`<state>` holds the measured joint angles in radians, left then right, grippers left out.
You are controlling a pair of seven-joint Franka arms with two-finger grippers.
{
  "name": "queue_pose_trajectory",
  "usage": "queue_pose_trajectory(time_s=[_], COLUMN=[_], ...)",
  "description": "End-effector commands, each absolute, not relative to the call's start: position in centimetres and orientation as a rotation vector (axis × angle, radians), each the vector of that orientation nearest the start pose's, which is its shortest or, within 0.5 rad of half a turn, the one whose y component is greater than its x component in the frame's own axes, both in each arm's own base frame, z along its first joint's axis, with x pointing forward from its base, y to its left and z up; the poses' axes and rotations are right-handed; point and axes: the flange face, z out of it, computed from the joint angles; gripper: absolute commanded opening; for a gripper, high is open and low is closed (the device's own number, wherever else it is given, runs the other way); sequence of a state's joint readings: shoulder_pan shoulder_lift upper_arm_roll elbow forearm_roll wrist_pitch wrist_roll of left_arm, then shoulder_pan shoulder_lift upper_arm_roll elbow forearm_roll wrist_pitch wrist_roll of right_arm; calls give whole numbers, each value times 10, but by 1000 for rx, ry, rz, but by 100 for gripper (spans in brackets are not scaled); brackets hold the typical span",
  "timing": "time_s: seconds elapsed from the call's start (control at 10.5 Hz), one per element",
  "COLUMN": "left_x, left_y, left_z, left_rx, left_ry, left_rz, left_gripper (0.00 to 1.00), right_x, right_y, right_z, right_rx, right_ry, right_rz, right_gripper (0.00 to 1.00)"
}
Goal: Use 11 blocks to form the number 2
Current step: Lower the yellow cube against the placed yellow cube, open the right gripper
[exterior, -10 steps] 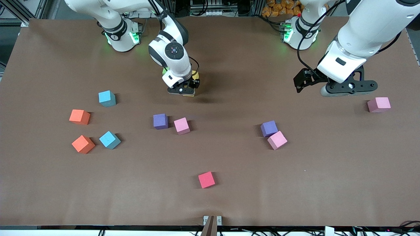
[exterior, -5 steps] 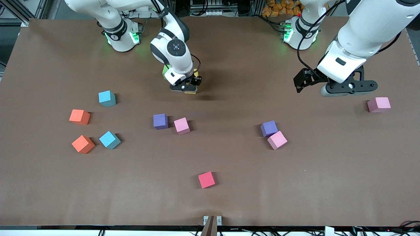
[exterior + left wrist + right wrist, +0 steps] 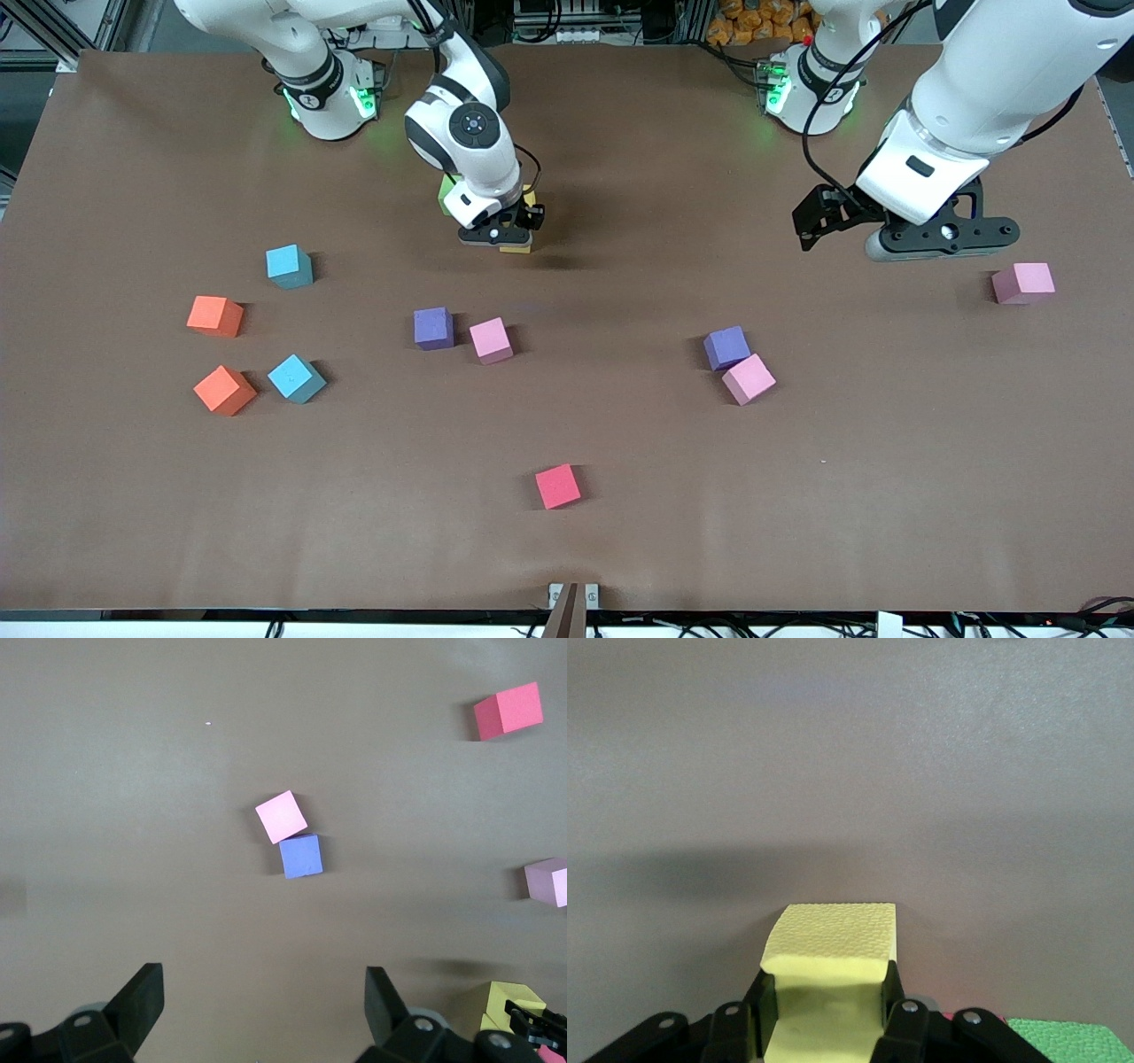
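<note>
My right gripper (image 3: 503,236) is shut on a yellow block (image 3: 517,247), low over the table at the robots' side. In the right wrist view its pads (image 3: 891,990) press the yellow block's (image 3: 834,943) sides. A green block (image 3: 446,191) and a second yellow block (image 3: 530,196) peek out from under the right hand. The green block's corner (image 3: 1063,1041) shows beside the held one. My left gripper (image 3: 941,241) hangs open and empty (image 3: 263,992) near the pink block (image 3: 1023,283), waiting. Loose on the table lie a red block (image 3: 558,486), purple (image 3: 433,328) with pink (image 3: 491,340), purple (image 3: 726,347) touching pink (image 3: 749,378), and two light blue blocks (image 3: 290,266) (image 3: 297,378).
Two orange cubes (image 3: 215,315) (image 3: 225,390) sit beside the light blue blocks toward the right arm's end of the brown table (image 3: 797,496). The left wrist view looks down on the touching pink (image 3: 282,816) and purple (image 3: 301,856) pair and the red block (image 3: 508,711).
My right gripper has shifted a little toward the left arm's end and the robots' bases, carrying the yellow block. The left arm and the loose blocks have not moved.
</note>
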<state>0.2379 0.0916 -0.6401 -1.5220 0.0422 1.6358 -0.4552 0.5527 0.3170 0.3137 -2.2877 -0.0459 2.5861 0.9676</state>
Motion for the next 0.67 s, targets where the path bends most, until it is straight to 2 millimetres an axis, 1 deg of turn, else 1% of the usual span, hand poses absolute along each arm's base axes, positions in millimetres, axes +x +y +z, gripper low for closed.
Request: queue_pose_trajectory(time_s=[0.0,0.57], left_x=[542,542], left_y=[-208,-208], left_z=[618,618], left_rx=[-3154,-3154], left_ry=[-77,-77], left_rz=[-55,-55], left_gripper=[100,100], right_x=[327,320], right_y=[406,402], right_z=[219,214], right_rx=[-3099,-3111], right_ry=[113,99], right_rz=[77,95], right_gripper=[0,0])
